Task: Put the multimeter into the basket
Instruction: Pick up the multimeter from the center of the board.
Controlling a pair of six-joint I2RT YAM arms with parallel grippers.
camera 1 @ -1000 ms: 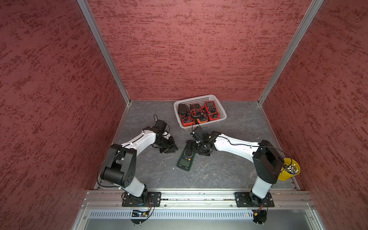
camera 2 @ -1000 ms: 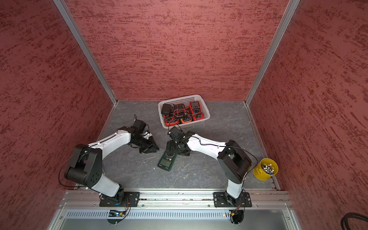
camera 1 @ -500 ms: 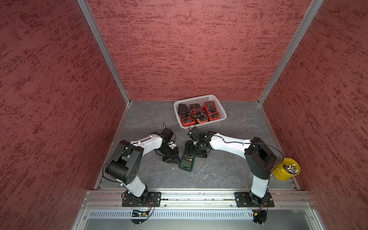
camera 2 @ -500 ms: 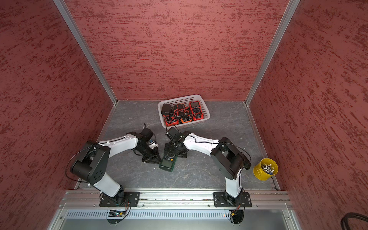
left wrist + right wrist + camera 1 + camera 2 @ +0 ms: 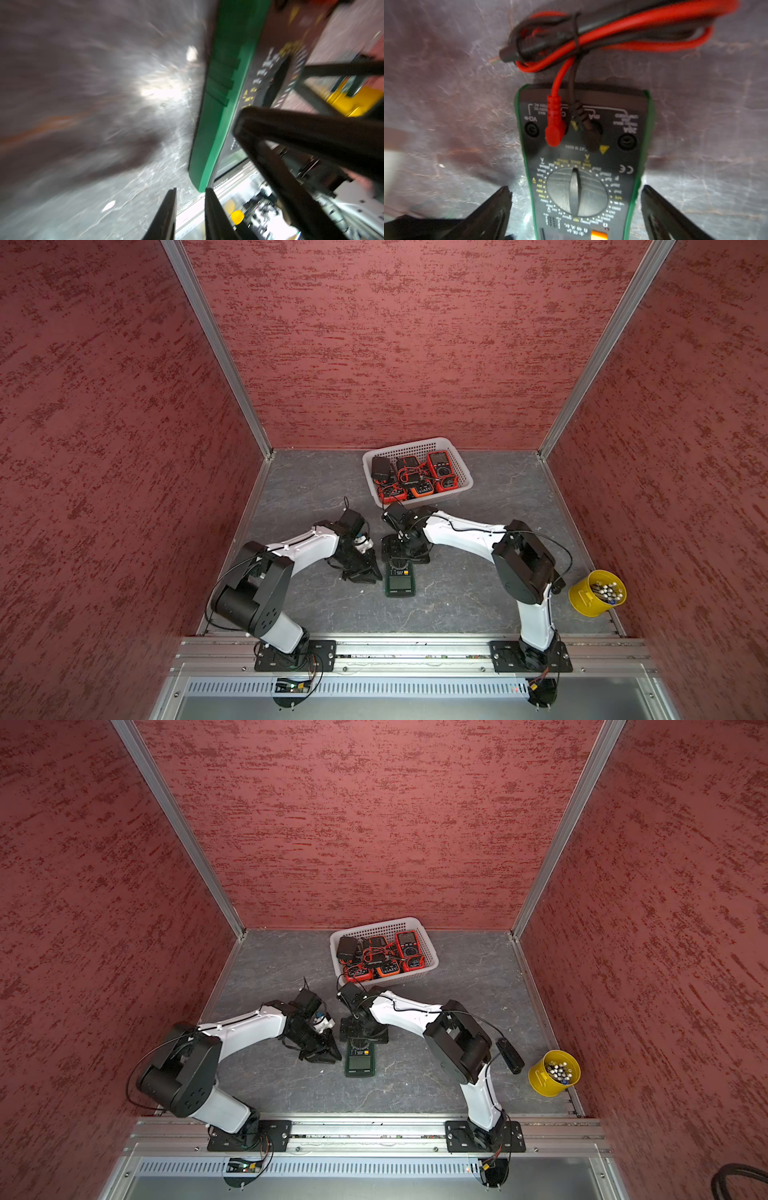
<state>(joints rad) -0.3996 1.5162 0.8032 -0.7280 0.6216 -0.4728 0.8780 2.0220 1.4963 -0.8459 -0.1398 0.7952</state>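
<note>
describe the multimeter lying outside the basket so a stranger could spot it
Start at the white basket at the back of the grey table and come toward the front rail: one multimeter lies flat on the table. Its case is green, while the meters in the basket are red, orange or black.

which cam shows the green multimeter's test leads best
The right wrist view: the bundled red and black test leads lie unobstructed beyond the green multimeter, plugged into its sockets. In both top views the right arm hides them. The left wrist view shows mostly the meter's green side and part of its face.
</note>
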